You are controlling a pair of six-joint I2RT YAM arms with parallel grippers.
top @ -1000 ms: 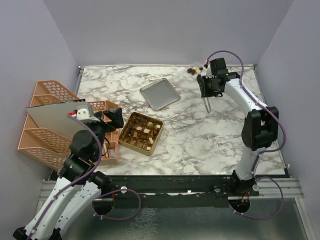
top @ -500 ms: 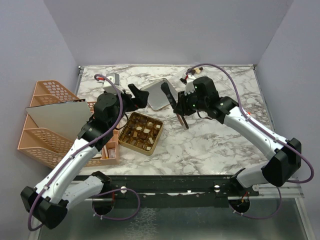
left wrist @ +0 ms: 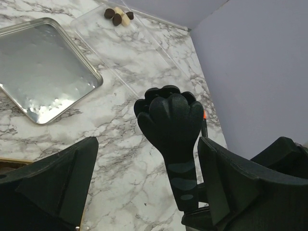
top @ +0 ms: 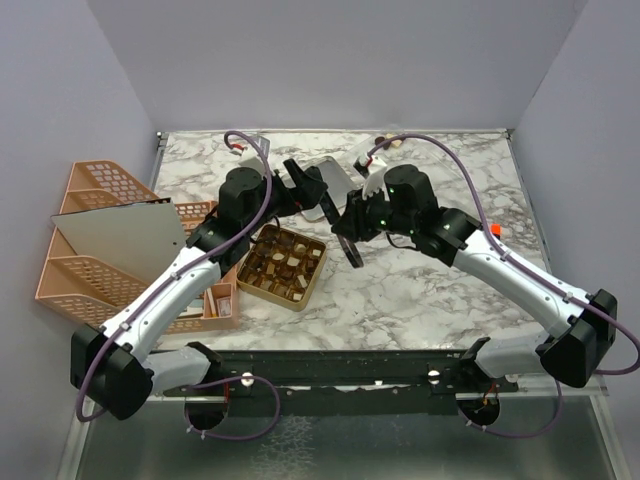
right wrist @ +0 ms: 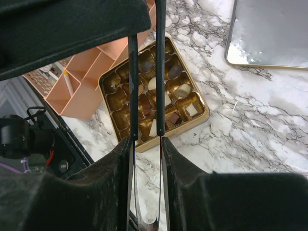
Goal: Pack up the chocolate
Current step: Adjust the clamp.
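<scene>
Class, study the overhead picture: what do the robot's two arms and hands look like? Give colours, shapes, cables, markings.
The left arm and right arm have white tubular links joined by black joints, with a purple cable looping along each. The left hand and right hand are black; the right arm carries a small orange mark.

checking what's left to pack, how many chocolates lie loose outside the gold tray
5: three dark chocolates and two cream chocolates, clustered near the table's far edge beyond the silver lid; more may be hidden.
</scene>
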